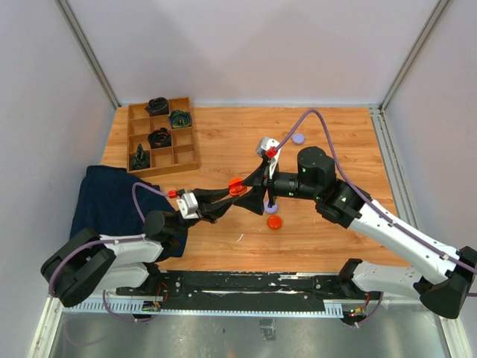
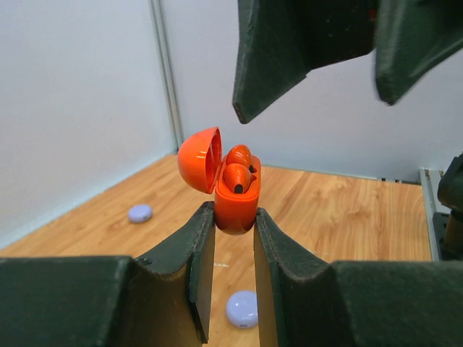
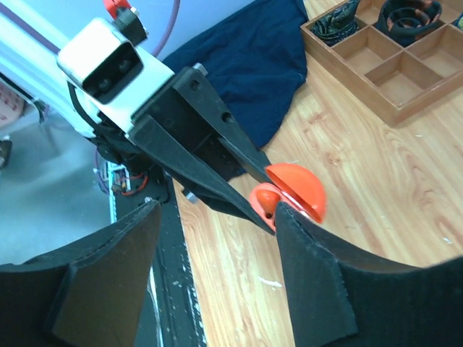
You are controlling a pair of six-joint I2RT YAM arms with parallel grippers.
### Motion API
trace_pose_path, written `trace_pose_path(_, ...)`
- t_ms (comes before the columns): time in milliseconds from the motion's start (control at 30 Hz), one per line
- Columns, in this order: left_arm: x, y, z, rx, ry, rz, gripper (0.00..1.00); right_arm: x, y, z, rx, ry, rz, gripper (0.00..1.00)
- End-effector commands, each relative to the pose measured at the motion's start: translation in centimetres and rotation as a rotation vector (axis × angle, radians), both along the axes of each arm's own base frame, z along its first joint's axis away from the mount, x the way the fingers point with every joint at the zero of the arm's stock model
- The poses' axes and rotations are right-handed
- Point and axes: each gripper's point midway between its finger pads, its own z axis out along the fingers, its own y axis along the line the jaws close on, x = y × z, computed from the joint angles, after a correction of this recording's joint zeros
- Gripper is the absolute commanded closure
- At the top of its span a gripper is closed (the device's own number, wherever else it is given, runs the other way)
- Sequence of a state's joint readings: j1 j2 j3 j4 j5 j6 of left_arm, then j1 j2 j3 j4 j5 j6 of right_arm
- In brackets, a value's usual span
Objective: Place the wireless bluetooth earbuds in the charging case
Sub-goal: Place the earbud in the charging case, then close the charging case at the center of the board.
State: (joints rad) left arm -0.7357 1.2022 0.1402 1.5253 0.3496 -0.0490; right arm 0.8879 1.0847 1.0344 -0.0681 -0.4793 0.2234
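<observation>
My left gripper [image 2: 234, 217] is shut on the lower body of an open orange-red charging case [image 2: 236, 204] and holds it above the table. The lid [image 2: 199, 159] is hinged back to the left. Two orange-red earbuds [image 2: 236, 176] sit in the case's wells. In the top view the case [image 1: 236, 184] hangs mid-table between the two arms. My right gripper [image 1: 253, 192] is open and empty. Its fingers [image 2: 289, 50] hover just above and beyond the case. In the right wrist view the case [image 3: 293, 191] lies by my right fingertip [image 3: 289, 224].
An orange-red disc [image 1: 274, 222] and a lavender disc [image 1: 270, 206] lie on the wood below the grippers. Another lavender disc [image 1: 298, 138] lies further back. A wooden divided tray [image 1: 179, 153] with black coiled bundles stands at the back left. A dark blue cloth [image 1: 112, 198] lies at the left.
</observation>
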Motion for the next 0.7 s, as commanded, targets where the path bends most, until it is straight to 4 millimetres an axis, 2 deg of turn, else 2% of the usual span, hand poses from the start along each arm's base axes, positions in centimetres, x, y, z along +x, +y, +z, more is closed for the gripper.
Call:
trace_pose_path(0, -1.6, 0.1, 2.3, -0.026, -0.087, -0.044, 1.0, 0.1, -1.9, -0.5, -0.122, -0.062, 0.044, 0.32)
trace_pose_path(133, -2.1, -0.7, 1.3, 0.053, -0.077, -0.09, 1.0, 0.7, -2.3, -0.5, -0.157, -0.075, 0.057, 0.25)
trace_pose_path(367, -2.8, -1.1, 1.0, 0.105, -0.087, -0.135, 1.0, 0.8, -1.7, -0.7, -0.192, -0.091, 0.115, 0.12)
trace_pose_path(667, -2.9, -1.3, 1.3, 0.104, -0.069, -0.152, 1.0, -0.9, -0.6, -2.3, -0.206, -0.011, 0.266, 0.13)
